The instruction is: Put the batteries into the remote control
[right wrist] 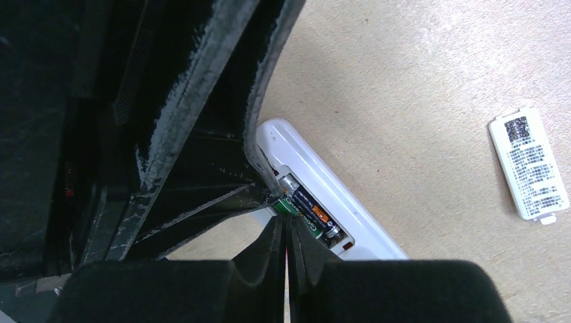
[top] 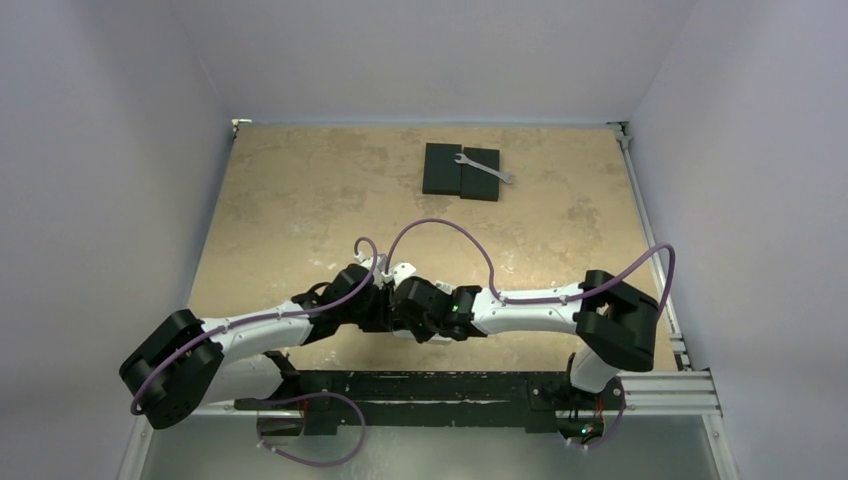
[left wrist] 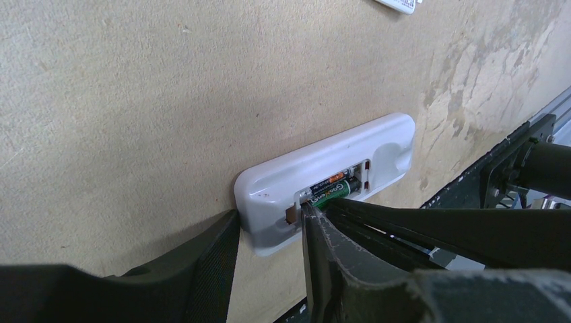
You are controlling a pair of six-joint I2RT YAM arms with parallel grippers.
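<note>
The white remote control (left wrist: 377,145) lies back up on the table with its battery recess uncovered. Two batteries lie side by side in the recess, a green one (left wrist: 334,194) and a black-and-orange one (left wrist: 330,180). My left gripper (left wrist: 269,215) is part open on the remote's near end, one finger at its corner and the other at the recess edge. My right gripper (right wrist: 286,219) is shut with nothing between its fingers. Its joined tips rest on the green battery (right wrist: 294,207), next to the black-and-orange one (right wrist: 313,210). In the top view both grippers (top: 372,292) (top: 412,305) meet and hide the remote.
The loose white battery cover (right wrist: 532,165) lies label up on the table beyond the remote. Two flat black blocks (top: 461,170) with a silver wrench (top: 487,168) on them sit at the far middle of the table. The metal rail (top: 650,385) runs along the near edge.
</note>
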